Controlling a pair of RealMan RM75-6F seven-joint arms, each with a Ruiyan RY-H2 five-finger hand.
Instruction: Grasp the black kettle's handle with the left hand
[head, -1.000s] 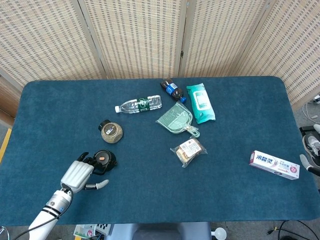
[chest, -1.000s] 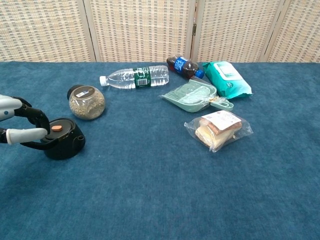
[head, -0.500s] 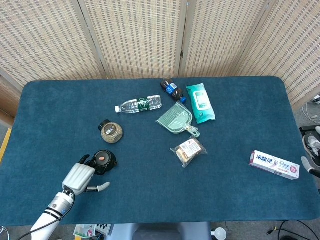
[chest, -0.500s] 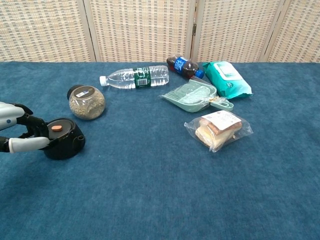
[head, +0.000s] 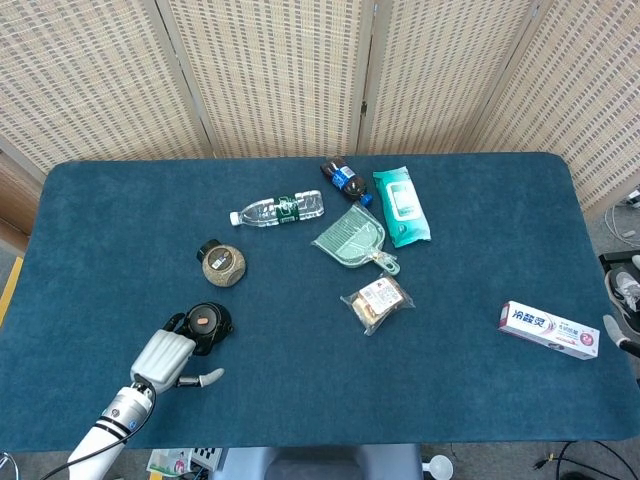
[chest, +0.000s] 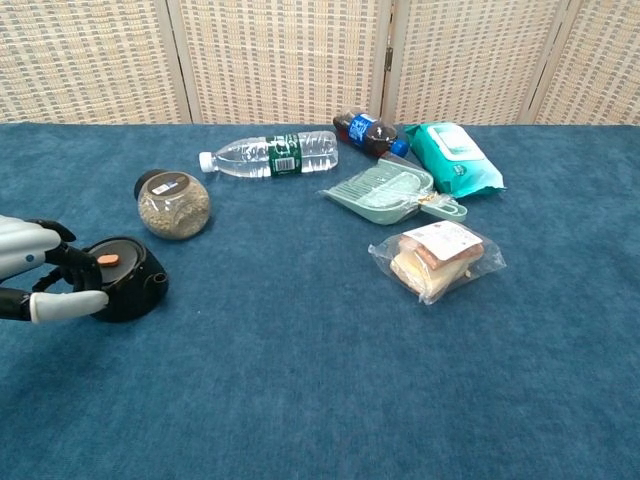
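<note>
The black kettle (head: 209, 322) (chest: 128, 286) is small and round, with an orange button on its lid, and sits at the table's front left. Its loop handle (chest: 66, 256) points left, toward my left hand (head: 163, 358) (chest: 30, 270). That hand's fingers curl around the handle, and the thumb (chest: 70, 304) lies stretched out low beside the kettle's base. The kettle leans slightly toward the hand. My right hand (head: 622, 310) shows only in part at the head view's right edge, off the table, and how its fingers lie is unclear.
A grain jar (chest: 173, 204) stands just behind the kettle. Further back lie a water bottle (head: 278, 210), a cola bottle (head: 345, 180), a wipes pack (head: 401, 206) and a green dustpan (head: 352, 239). A bagged snack (head: 378, 303) lies mid-table and a toothpaste box (head: 549, 329) at the right.
My left hand has drawn back toward the table's front edge and its fingers have closed around the handle. The kettle has tipped and shifted slightly toward the hand.
</note>
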